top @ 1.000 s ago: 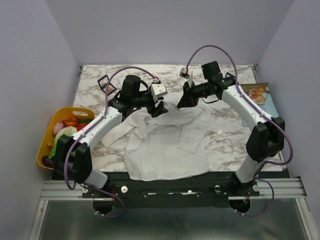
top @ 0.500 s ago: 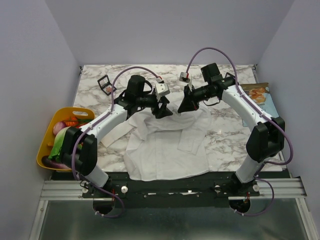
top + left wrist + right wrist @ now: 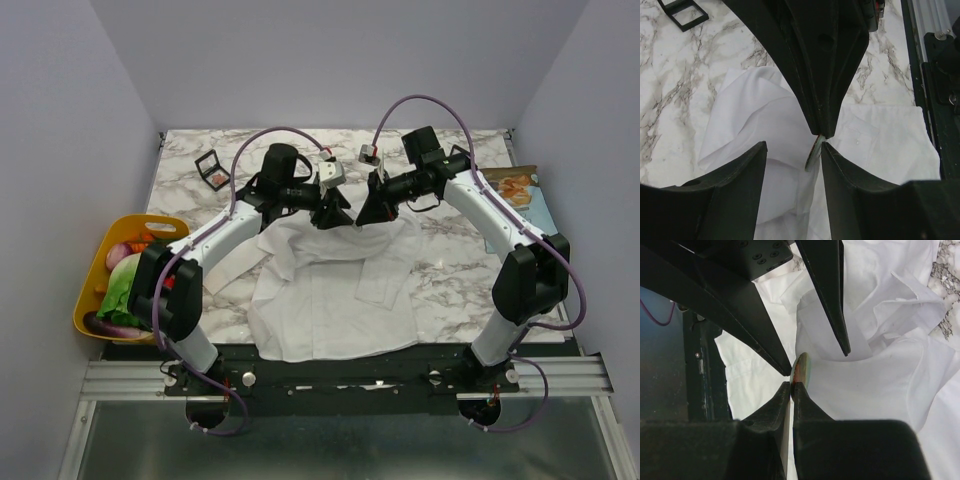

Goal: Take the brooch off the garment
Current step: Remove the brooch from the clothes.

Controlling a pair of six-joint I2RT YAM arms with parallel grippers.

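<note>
The marble table [image 3: 450, 270] carries the garment [image 3: 330, 290], a white shirt spread flat at the near middle, with its collar end rumpled and bunched towards the far side. Both arms reach inward and meet above that bunched part.

Off the table's left edge hangs a yellow basket [image 3: 82, 308] of toy vegetables. A picture book [image 3: 522, 188] lies at the far right edge. One open black square palette sits at the far left corner. All of these are well apart from the shirt's collar.

The left tool [image 3: 792, 150] has its fingers spread. They come down on either side of the right tool [image 3: 791, 386], whose fingertips are pressed together on the rim of the brooch [image 3: 801, 368].

The brooch stands edge-on just above the white folds, showing green and orange-red. One left finger lies just beside it and the other stands clear across a gap. From above, the two tool heads hide all but a small bit of the brooch. Whether its pin is fastened in the fabric cannot be told.
</note>
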